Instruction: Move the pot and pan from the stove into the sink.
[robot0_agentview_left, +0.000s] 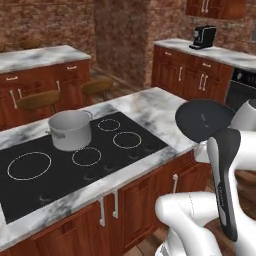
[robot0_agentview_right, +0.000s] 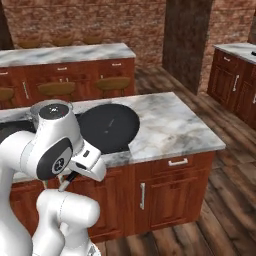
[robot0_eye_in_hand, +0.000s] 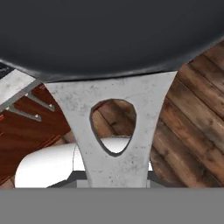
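Observation:
The dark round pan (robot0_agentview_left: 205, 120) hangs in the air short of the right end of the island, off the stove (robot0_agentview_left: 65, 172). My gripper (robot0_agentview_left: 214, 150) is shut on its long dark handle (robot0_agentview_left: 226, 192). In the hand view the pan's black bowl (robot0_eye_in_hand: 109, 35) spans the top, and its grey handle bracket (robot0_eye_in_hand: 114, 131) runs straight down toward my hand. From the right base view, the pan (robot0_agentview_right: 107, 127) sits tilted above the counter's edge. The silver pot (robot0_agentview_left: 71, 129) stands upright at the back of the black cooktop. The sink is out of view.
The marble island counter (robot0_agentview_right: 175, 125) runs on well to the right of the pan, with wood floor (robot0_agentview_right: 225, 200) beyond. A second island with stools (robot0_agentview_left: 39, 99) stands behind. A coffee machine (robot0_agentview_left: 203, 36) sits on the far right counter, beside a black oven (robot0_agentview_left: 241, 86).

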